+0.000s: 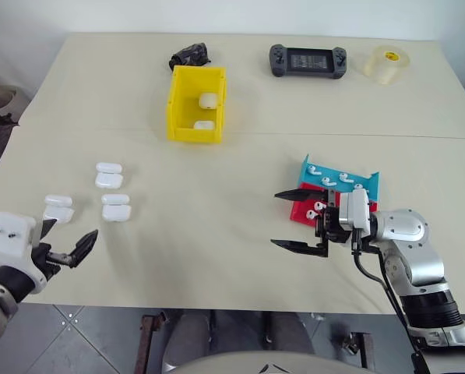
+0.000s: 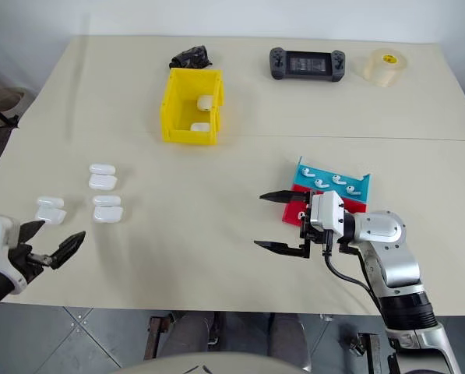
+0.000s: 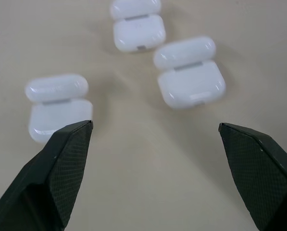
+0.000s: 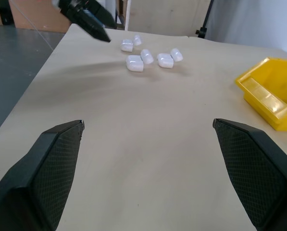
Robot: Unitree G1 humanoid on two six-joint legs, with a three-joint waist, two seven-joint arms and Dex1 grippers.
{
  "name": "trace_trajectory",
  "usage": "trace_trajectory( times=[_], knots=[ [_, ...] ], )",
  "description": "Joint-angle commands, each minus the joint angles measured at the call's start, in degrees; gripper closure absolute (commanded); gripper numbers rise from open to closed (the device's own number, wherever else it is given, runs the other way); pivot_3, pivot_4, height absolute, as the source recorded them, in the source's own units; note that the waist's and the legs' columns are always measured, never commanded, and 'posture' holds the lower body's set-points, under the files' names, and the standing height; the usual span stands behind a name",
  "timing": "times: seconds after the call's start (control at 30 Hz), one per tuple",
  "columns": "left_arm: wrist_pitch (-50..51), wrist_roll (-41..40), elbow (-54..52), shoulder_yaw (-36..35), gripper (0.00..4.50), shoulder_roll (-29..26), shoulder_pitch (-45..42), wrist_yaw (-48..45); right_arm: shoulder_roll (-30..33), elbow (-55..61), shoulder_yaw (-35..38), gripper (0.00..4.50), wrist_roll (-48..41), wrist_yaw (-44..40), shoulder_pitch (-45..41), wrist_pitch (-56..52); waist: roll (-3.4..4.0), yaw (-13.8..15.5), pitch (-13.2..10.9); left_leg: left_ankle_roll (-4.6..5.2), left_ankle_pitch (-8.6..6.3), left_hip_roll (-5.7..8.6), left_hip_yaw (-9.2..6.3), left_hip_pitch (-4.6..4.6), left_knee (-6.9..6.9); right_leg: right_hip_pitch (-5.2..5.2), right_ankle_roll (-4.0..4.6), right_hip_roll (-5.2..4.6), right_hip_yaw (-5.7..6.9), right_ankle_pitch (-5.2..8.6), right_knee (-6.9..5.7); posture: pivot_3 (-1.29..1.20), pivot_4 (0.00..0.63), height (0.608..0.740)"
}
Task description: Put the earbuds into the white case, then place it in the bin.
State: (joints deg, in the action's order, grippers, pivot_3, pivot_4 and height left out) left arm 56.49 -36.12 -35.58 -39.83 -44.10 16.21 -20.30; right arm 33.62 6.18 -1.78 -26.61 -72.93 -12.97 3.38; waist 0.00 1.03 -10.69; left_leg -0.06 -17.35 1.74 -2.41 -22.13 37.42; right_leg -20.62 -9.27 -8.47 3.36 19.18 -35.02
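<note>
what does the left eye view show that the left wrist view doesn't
Left eye view alone: the yellow bin with two cases inside, the red and blue trays holding earbuds, and the open right gripper. Left wrist view alone: a close look along the open left gripper's fingers. Both: three open white cases on the table.

Your right tool [image 1: 298,220] has two black tapered fingers [image 4: 47,178] with a fine mesh texture, mounted on a white block. Behind it you see a silver-grey rounded arm casing, a black ribbed cuff and a black cable. Your left tool [image 1: 67,243] matches: black fingers, white housing with small dark screws.
</note>
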Motion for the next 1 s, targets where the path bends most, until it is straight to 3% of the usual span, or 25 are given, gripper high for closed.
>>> trace_trajectory(
  times=[0.03, 0.13, 0.23, 0.53, 0.87, 1.0],
  knots=[
    [19.6, -6.0, -3.5, -0.9, 0.04, -3.6, -9.9, 5.2, 0.5, 1.7, 0.9, 0.00, -1.5, -0.2, -0.3, -0.6, 0.01, 0.0, 0.0, -0.02, 0.01, 0.00, -0.03, 0.00, -0.01, 0.00, 0.00, 0.00, 0.00, 0.00, -0.16, 0.00, 0.150, 0.740],
    [32.8, -5.7, -3.6, 2.2, 0.04, -2.6, -21.5, 10.5, 0.7, 2.8, 0.8, 0.00, -1.8, 0.0, 0.3, -1.4, 0.01, -0.1, 0.0, -0.01, 0.00, 0.07, -0.03, 0.03, -0.02, -0.06, 0.00, -0.04, -0.07, 0.00, -0.35, 0.00, 0.150, 0.740],
    [36.0, -7.3, -1.7, 5.7, 0.04, -1.5, -26.3, 15.8, 0.9, 3.9, 0.9, 0.00, -2.0, 0.2, 1.0, -2.0, 0.01, -0.6, 0.0, -0.05, 0.00, 0.10, -0.03, 0.01, -0.04, -0.13, 0.00, 0.02, -0.08, 0.00, -0.45, 0.00, 0.150, 0.740],
    [36.0, -15.5, 3.9, 9.9, 0.04, -0.6, -28.4, 28.7, 1.5, 6.9, 1.6, 0.00, -2.5, 1.2, 3.4, -3.5, -0.01, -1.0, 0.0, -0.17, 0.02, 0.02, 0.00, 0.02, -0.03, -0.19, 0.09, 0.05, -0.19, 0.05, -0.50, 0.00, 0.150, 0.740],
    [36.0, -23.2, 9.4, 12.0, 0.04, 5.6, -33.1, 42.3, 1.9, 7.7, 1.8, 0.00, -2.7, 2.4, 4.5, -3.4, -0.04, -0.9, 0.0, -0.17, 0.02, 0.07, 0.03, 0.00, 0.00, -0.25, 0.08, 0.03, -0.24, 0.04, -0.55, 0.00, 0.150, 0.740],
    [36.0, -27.4, 10.9, 12.9, 0.04, 4.4, -32.3, 46.7, 1.9, 7.8, 1.7, 0.00, -2.5, 2.8, 4.8, -3.2, -0.04, -1.1, 0.0, -0.17, 0.02, 0.10, 0.09, 0.01, 0.00, -0.30, 0.08, 0.03, -0.30, 0.05, -0.59, 0.00, 0.150, 0.740]
  ],
)
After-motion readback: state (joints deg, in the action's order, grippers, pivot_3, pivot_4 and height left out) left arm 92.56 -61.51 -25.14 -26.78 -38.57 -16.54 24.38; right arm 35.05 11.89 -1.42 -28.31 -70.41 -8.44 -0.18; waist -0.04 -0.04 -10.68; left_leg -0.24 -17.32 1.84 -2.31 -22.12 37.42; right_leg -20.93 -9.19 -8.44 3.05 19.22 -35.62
